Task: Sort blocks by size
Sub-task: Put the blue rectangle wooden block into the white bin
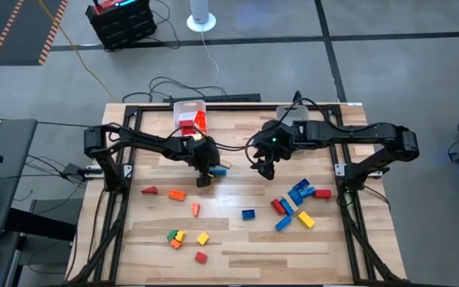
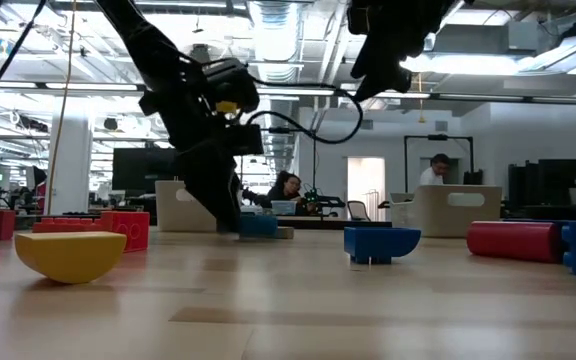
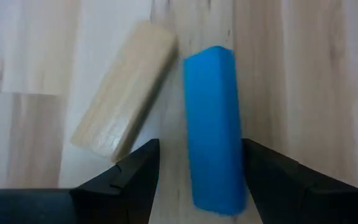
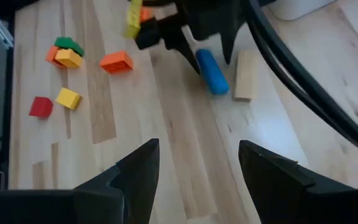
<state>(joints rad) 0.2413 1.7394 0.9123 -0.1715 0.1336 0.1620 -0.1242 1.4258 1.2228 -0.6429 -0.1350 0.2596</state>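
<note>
most blocks (image 1: 293, 203) are still lying scattered on the surface (image 1: 237, 247); sorting appears barely begun. left gripper (image 1: 206, 177) is straddling a blue bar (image 3: 212, 127), fingers spread. right gripper (image 1: 263, 169) is hovering mid-surface, fingers spread, empty.

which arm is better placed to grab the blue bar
Left. The left gripper is down at the table with open jaws on either side of the blue bar; the right gripper hangs higher and off to the side.

From where I stand, no writing, label, brand or number can be read on anything here.
</note>
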